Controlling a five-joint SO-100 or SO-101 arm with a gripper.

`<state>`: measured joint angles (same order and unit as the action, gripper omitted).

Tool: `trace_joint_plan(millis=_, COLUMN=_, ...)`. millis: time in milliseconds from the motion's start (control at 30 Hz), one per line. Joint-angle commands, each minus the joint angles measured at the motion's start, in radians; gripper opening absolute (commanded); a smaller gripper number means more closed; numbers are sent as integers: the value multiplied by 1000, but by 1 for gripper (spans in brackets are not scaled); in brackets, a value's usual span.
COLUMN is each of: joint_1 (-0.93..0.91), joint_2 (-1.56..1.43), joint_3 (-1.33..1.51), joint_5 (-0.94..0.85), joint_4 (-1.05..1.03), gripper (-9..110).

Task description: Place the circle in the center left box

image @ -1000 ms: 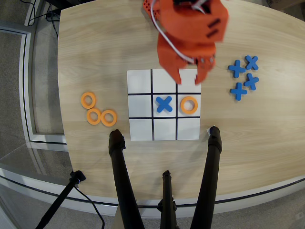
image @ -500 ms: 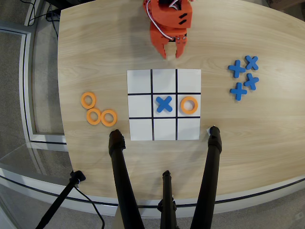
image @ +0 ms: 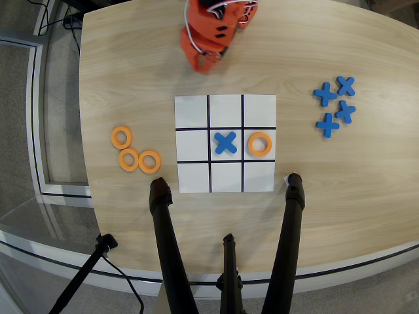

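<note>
An orange circle [image: 260,144] lies flat in the center left box [image: 260,133], the middle-row cell at the right end of the white paper grid [image: 192,112] in the overhead view. A blue X [image: 226,142] sits in the middle cell beside it. My orange gripper [image: 203,63] hovers over the bare table beyond the grid's far edge, well away from the circle. Its fingers look pressed together and hold nothing.
Three more orange rings [image: 129,159] lie clustered on the wood left of the grid. Several blue crosses [image: 335,104] lie at the right. Black tripod legs [image: 167,242] rise over the table's near edge, just below the grid.
The gripper has pulled back from above the grid's top right cells to beyond its far edge, drifting left, and its fingers have drawn together. The circle stays in its cell.
</note>
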<state>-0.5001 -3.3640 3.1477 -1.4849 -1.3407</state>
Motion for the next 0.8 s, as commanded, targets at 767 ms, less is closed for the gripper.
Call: trace_joint_plan(millis=767, joint_1=-1144, joint_2=-31, joint_3=55, joint_5=0, joint_4=-9, gripper=0)
